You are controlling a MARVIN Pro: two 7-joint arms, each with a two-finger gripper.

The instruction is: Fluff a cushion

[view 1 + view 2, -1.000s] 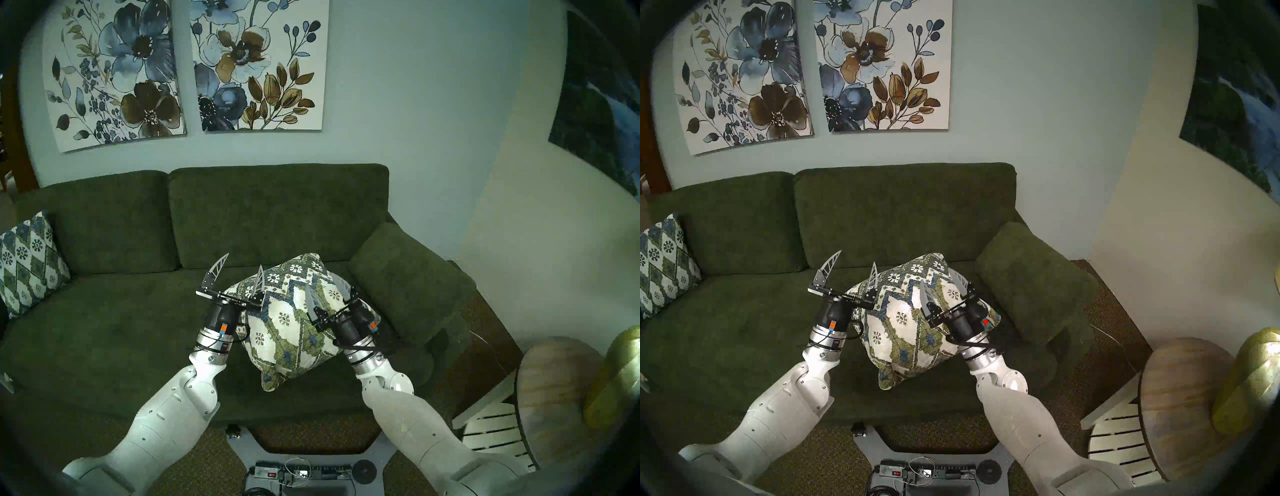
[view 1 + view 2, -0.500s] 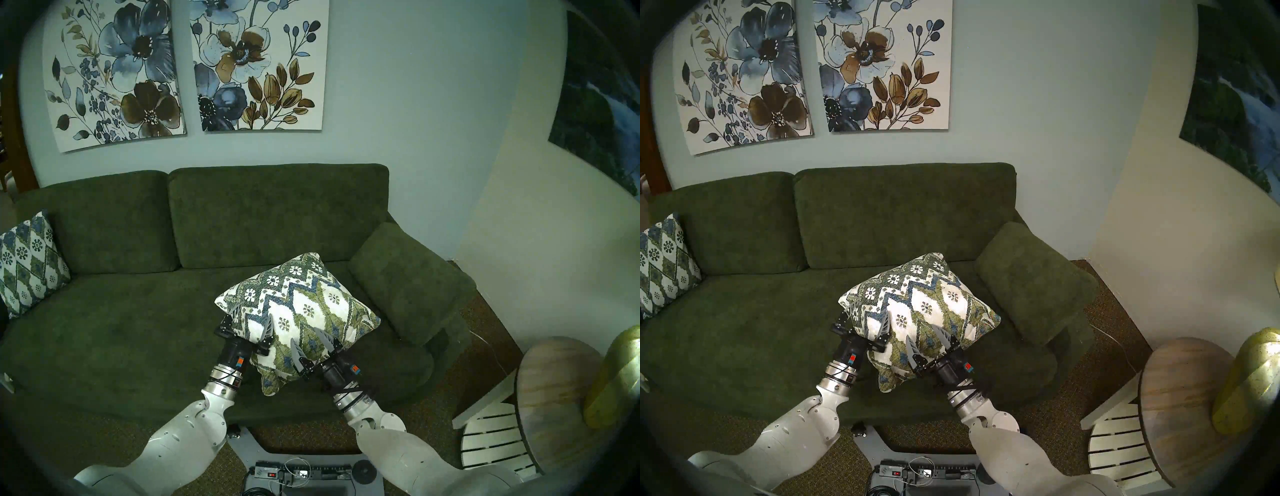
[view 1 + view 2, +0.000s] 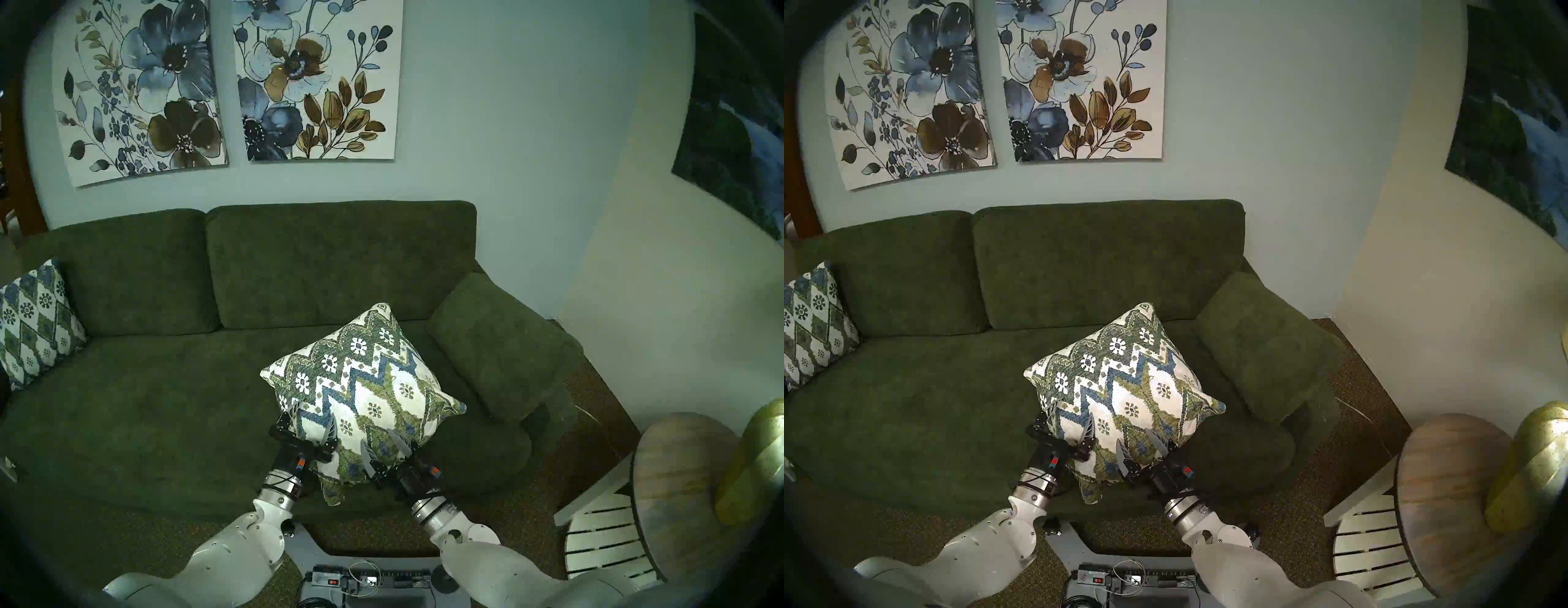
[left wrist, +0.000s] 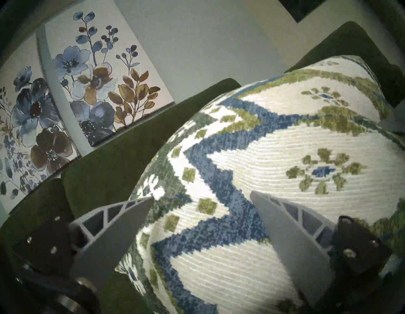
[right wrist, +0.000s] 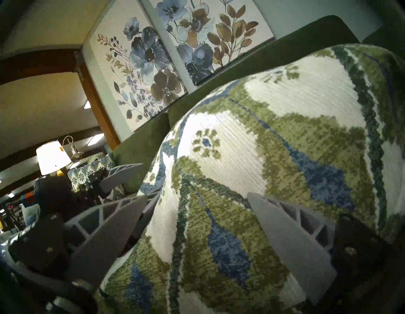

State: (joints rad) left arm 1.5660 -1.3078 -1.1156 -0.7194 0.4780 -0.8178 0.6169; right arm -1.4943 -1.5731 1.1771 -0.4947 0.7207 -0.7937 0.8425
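Cushion [image 3: 365,382] on sofa [image 3: 148,403], tilted. Left tool [image 3: 313,422] and right tool [image 3: 384,441] both spread wide, each straddling its near edge.

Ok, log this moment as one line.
step: fluffing | cushion: on sofa | left gripper: open, straddling its near-left edge | right gripper: open, at near-right edge

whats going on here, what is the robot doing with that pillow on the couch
A two-armed robot is working a patterned cushion on a green sofa. The left tool and right tool both stand open at the cushion's near edges, one on each side of its front corner. Neither is clamped on it. A second patterned cushion sits untouched at the sofa's far left.
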